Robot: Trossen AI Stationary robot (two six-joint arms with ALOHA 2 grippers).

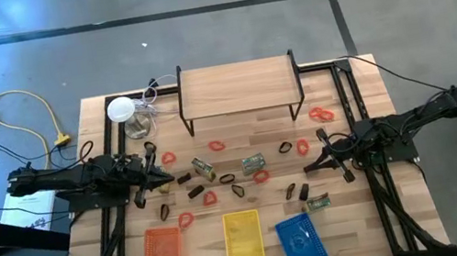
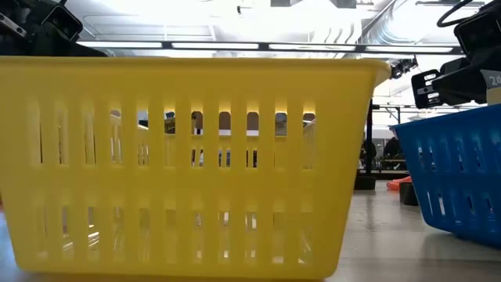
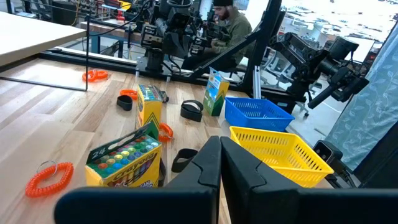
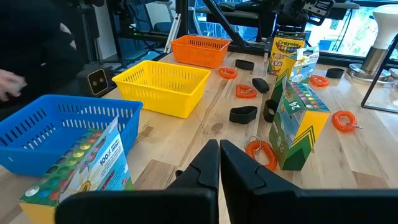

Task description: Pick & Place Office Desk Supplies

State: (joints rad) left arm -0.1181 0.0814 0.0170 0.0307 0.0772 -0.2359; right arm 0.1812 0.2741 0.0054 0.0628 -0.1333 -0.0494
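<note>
**High view: both arms parked, supplies spread across the desk**

High view shows the light wooden plank desk [image 1: 82, 255] with the left gripper [image 1: 159, 179] and right gripper [image 1: 317, 165] held raised at opposite sides, tips pointing inward. Both wrist views show each gripper's dark fingers pressed together, holding nothing.

Between the arms lie the supplies: orange-red coiled wrist loops [image 1: 218, 146], black ring-shaped bands [image 1: 285, 147] and green-and-yellow cardboard crayon boxes [image 1: 254, 163]. In the right wrist view 1 crayon box [image 4: 296, 124] stands just beside a coiled loop [image 4: 261, 153] and a black band [image 4: 243, 114].

Along the near edge sit 3 slotted plastic baskets in a row: an orange basket [image 1: 162, 253], a yellow basket [image 1: 243, 237] and a blue basket [image 1: 300, 241]. Another crayon box [image 1: 318, 202] lies near the blue basket's far side.

At the far edge stands a small wooden shelf on black metal legs [image 1: 238, 85], with a white round disc with clear wiring [image 1: 121, 110] to its left.

A seated person [image 3: 231, 31] shows beyond the desk in the left wrist view.
</note>
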